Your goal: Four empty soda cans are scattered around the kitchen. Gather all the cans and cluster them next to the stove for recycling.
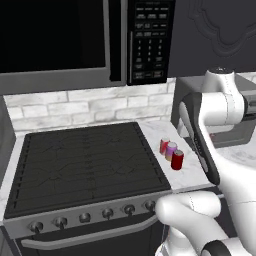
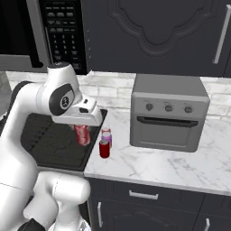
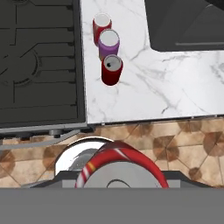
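Held can: a red soda can (image 2: 82,134) with white lettering hangs upright from the gripper (image 2: 82,128), jaws pinched on its upper body; the fingers themselves are hidden under the white hand. In the hand view this can's silver top and red shoulder (image 3: 118,168) sit right at the jaws, at the bottom of the frame.

Below and just to the counter side of the jaws: three cans standing upright in a short row on the white marble counter (image 2: 171,164), close beside the stove's edge. Nearest the front edge is a dark red can (image 3: 111,69); touching or almost touching behind it, a purple-pink can (image 3: 108,43); behind that, a red can with a pale top (image 3: 101,27). Same row from the left base view: dark red (image 1: 177,160), purple-pink (image 1: 171,149), red (image 1: 164,145).

On the other side of the jaws, the stove (image 2: 56,144), black grated cooktop, knob strip along its front (image 1: 95,216).

Beyond the row, further from the jaws: grey toaster oven (image 2: 169,113) on the counter against the pale brick backsplash (image 1: 90,105). Above the stove, a black microwave with keypad (image 1: 149,40). Brown tile floor (image 3: 183,148) below the counter edge.
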Controlling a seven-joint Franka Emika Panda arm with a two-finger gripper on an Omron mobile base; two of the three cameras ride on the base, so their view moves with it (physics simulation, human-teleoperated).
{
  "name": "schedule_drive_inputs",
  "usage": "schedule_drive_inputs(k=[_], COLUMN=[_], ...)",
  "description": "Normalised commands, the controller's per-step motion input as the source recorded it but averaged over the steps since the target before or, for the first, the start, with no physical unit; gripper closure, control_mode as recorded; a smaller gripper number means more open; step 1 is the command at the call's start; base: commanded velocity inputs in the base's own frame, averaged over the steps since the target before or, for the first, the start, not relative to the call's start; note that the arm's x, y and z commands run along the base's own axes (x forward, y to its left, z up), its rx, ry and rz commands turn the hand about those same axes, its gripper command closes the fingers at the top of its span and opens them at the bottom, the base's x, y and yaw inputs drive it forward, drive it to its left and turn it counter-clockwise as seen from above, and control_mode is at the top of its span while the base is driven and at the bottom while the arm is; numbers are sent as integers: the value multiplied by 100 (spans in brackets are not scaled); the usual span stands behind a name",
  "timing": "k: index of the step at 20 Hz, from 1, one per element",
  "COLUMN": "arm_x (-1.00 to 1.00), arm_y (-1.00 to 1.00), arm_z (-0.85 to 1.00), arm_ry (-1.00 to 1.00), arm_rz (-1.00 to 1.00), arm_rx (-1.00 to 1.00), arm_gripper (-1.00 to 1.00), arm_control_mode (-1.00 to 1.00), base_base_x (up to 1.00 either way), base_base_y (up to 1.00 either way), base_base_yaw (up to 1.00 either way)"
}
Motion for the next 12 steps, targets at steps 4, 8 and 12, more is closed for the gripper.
schedule_drive_inputs(k=[4,8,12], arm_x=[6,18,13], arm_y=[0,0,0], arm_z=[-42,-36,-38], arm_ry=[-3,0,-1], arm_rz=[0,0,0], arm_rx=[2,0,0], arm_gripper=[100,100,100], arm_control_mode=[-100,-100,-100], base_base_x=[0,0,0], base_base_y=[0,0,0], base_base_yaw=[0,0,0])
